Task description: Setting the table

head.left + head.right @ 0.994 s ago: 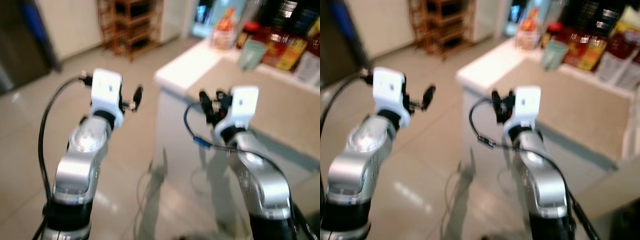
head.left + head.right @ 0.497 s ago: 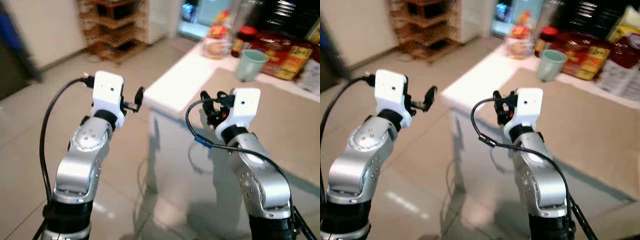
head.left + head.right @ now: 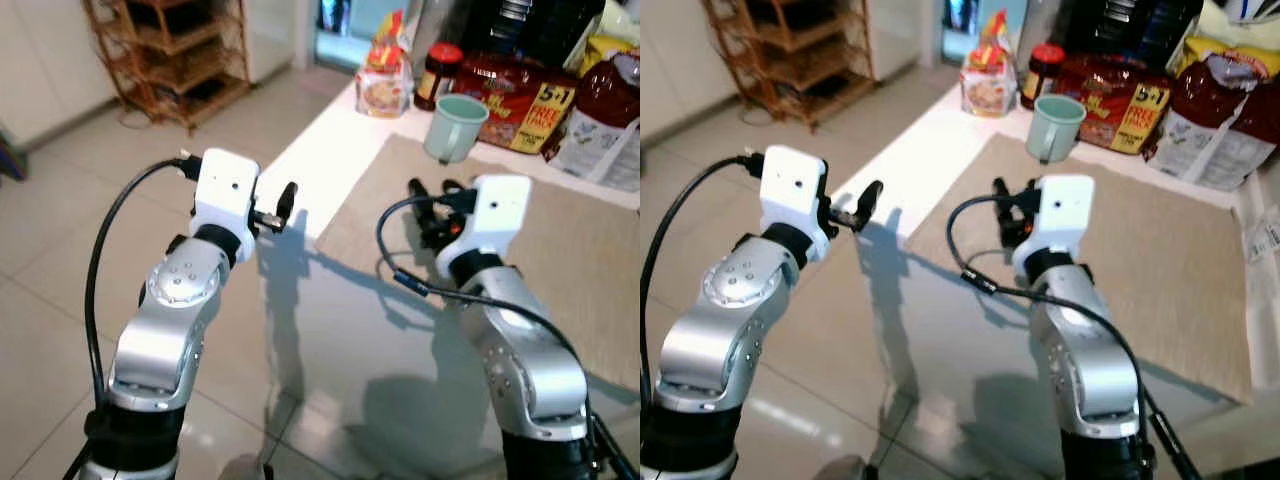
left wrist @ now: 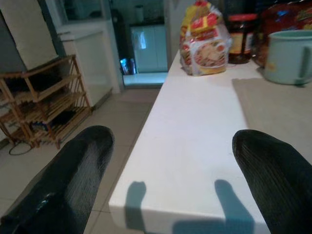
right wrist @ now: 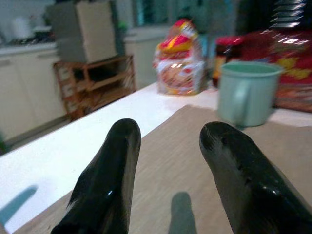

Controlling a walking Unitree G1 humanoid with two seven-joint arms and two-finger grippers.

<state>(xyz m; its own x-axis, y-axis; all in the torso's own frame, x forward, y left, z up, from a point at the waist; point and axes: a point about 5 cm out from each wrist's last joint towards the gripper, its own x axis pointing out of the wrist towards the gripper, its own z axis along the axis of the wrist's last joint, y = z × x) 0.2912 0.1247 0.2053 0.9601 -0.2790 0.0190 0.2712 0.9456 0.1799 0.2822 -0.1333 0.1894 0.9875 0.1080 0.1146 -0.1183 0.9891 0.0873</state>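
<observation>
Over the near corner of the white desk (image 3: pixel 330 170) both silver arms are raised and bent, forearms reaching forward side by side. At 10 o'clock in the head views the left tool (image 4: pixel 165 195) hangs above the desk's corner edge, its two black fingers (image 4: pixel 73 180) spread wide apart with nothing between them. At 1 o'clock the right tool (image 5: pixel 168 161) hovers over the beige placemat (image 3: pixel 1140 250), its fingers (image 5: pixel 109 180) also parted and empty, pointing toward the mug.

One pale green mug (image 3: pixel 455 125) stands upright at 12 o'clock on the far edge of the one placemat, handle toward the robot, well apart from both tools. Behind it along the back of the desk sit one dark jar with a red lid (image 3: pixel 437 75), one red-and-yellow snack bag (image 3: pixel 382 75) at 12 o'clock, one flat red package marked "5+1" (image 3: pixel 520 95), and one large red-and-white bag (image 3: pixel 1215 120) at 2 o'clock. One wooden rack with slatted shelves (image 3: pixel 170 45) stands on the tiled floor (image 3: pixel 50 260) at 10 o'clock, beyond the left arm.
</observation>
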